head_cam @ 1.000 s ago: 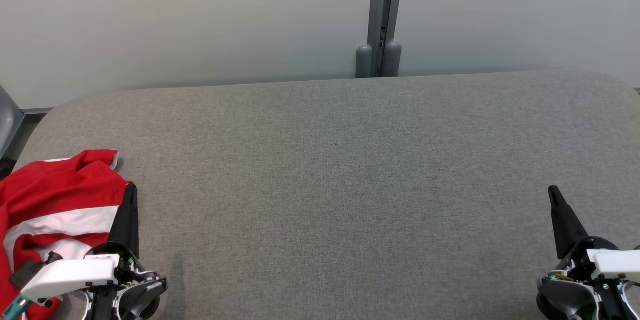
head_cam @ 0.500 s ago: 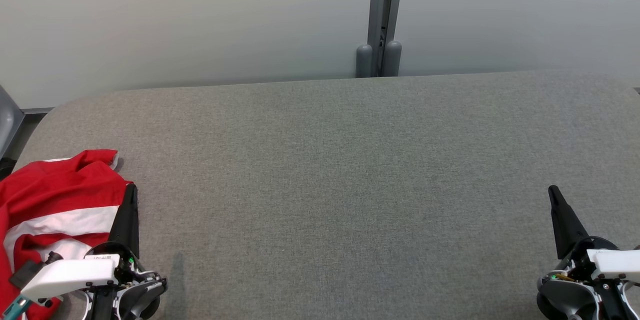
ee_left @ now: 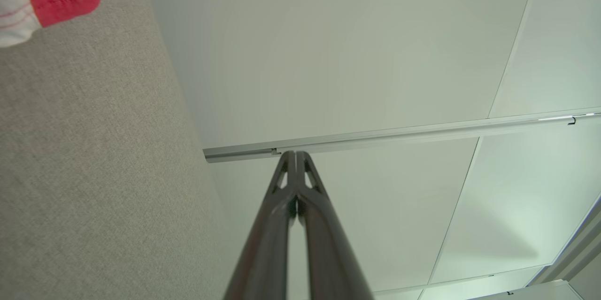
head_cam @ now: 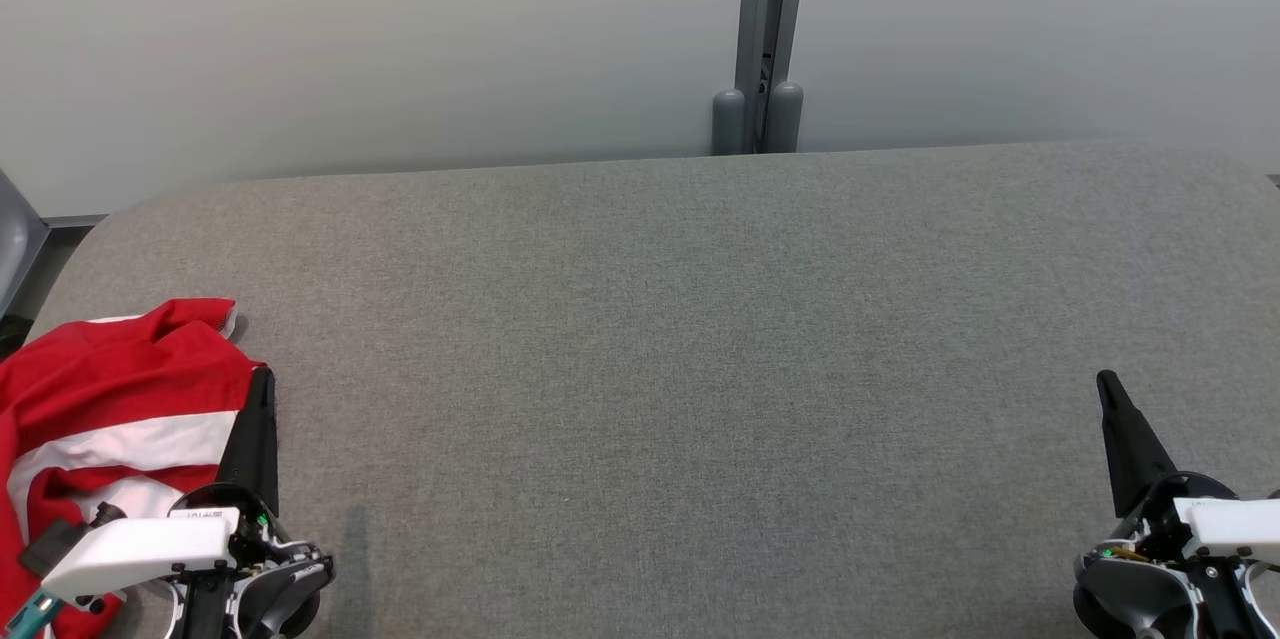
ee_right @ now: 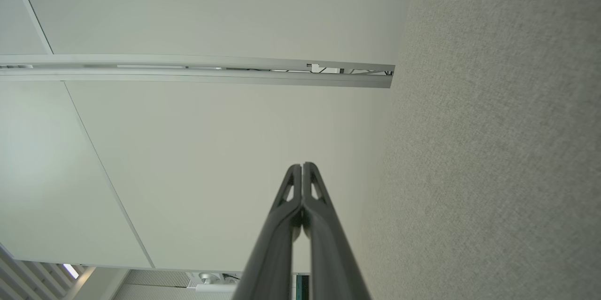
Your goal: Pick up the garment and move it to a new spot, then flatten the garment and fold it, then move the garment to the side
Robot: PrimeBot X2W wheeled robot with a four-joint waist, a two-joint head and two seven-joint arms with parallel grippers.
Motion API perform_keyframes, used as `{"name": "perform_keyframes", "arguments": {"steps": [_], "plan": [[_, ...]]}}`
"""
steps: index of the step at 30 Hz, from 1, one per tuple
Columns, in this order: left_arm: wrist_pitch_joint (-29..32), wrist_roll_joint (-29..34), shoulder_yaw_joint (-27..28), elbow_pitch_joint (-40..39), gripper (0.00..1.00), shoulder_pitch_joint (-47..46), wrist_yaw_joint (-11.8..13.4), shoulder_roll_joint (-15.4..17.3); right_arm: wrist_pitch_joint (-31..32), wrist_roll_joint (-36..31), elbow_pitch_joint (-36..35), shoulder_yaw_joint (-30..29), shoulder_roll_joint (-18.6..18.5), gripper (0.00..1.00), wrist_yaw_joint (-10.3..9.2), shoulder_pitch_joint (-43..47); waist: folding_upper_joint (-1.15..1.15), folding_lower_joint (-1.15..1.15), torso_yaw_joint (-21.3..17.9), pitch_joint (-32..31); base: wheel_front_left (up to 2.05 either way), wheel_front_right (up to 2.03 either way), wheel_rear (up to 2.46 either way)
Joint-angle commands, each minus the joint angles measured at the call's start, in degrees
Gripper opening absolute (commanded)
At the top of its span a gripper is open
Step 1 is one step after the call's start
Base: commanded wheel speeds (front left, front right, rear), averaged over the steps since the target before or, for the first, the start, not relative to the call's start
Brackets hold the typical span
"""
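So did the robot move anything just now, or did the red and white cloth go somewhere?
Nothing has visibly changed. The red and white garment lies crumpled at the left end of the grey table as before. The left hand next to it and the right hand at the far right stay shut, holding nothing.

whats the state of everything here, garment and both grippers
red and white garment: crumpled, unfolded, lying at the near left corner of the table, not held
left gripper: fingers shut, empty, beside the garment's edge
right gripper: fingers shut, empty, at the table's right side
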Motion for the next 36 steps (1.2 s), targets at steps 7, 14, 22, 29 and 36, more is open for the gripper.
{"name": "perform_keyframes", "arguments": {"steps": [7, 14, 22, 29, 36], "plan": [[0.1, -0.1, 0.2, 0.0, 0.00, -0.6, -0.3, 0.1, 0.1, 0.1, 0.1, -0.1, -0.3, 0.00, 0.04, -0.5, 0.00, 0.00, 0.0, 0.0, 0.00, 0.00, 0.00], [-0.1, 0.0, -0.2, 1.0, 1.00, 0.8, 0.0, -0.3, -0.1, -0.1, 0.8, 0.1, 0.5, 1.00, -0.02, 0.9, 0.00, 0.00, 0.0, 0.0, 0.00, 0.00, 0.00], [-1.8, 1.0, -1.1, 0.2, 1.00, -0.1, 0.0, -0.1, -2.4, -1.8, -0.2, 1.1, 0.1, 1.00, -0.01, 0.4, 0.00, 0.00, 0.0, 0.1, 0.00, 0.00, 0.00], [-4.4, 4.4, -2.2, -1.1, 1.00, -1.0, 0.0, 0.8, -4.5, -6.5, -1.3, 1.7, -0.7, 1.00, -0.01, -0.7, 0.00, 0.00, 0.0, 0.2, 0.00, 0.00, 0.00], [-6.4, 15.4, -2.1, -4.7, 1.00, -1.9, 0.0, 0.9, -6.4, -17.7, -4.5, 2.0, -1.4, 1.00, 0.00, -1.7, 0.00, 0.00, 0.1, 0.3, 0.00, 0.00, 0.00]]}}
